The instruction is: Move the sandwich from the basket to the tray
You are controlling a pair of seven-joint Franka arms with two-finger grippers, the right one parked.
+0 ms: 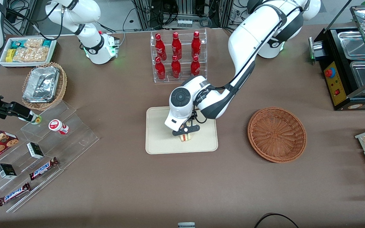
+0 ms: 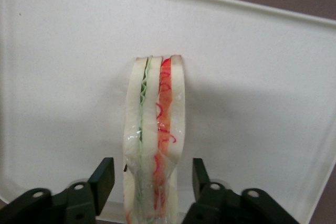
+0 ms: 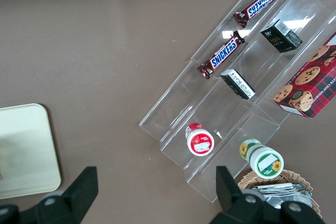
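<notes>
From the front, the left arm reaches down over the tray (image 1: 157,144), and its gripper (image 1: 186,135) hangs low above the tray's middle. The sandwich (image 1: 186,137) stands on the tray directly under the gripper; the wrist and finger bar cover most of it, so only a small pale and orange sliver shows. The basket (image 1: 277,134) sits on the brown table (image 1: 122,190) toward the working arm's end, well apart from the tray, with nothing visible in it. A clear rack of 6 red bottles (image 1: 177,55) stands farther from the camera than the tray, and the arm overlaps the rack's lower corner.

In the left wrist view, the sandwich (image 2: 155,140) stands on edge on the tray (image 2: 63,77), its green and red filling stripes facing the camera and its near end cut off by the frame. The gripper (image 2: 152,182) is spread wide, with 1 dark fingertip (image 2: 102,179) on each side of the sandwich and a visible gap between each tip and the wrapper, so it has hold of nothing.

In the right wrist view, only a corner of the tray (image 3: 31,145) shows, and neither the sandwich nor the left gripper can be made out. A clear stepped stand (image 3: 210,103) holds 2 chocolate bars (image 3: 221,54), partly cut off at the edges.
</notes>
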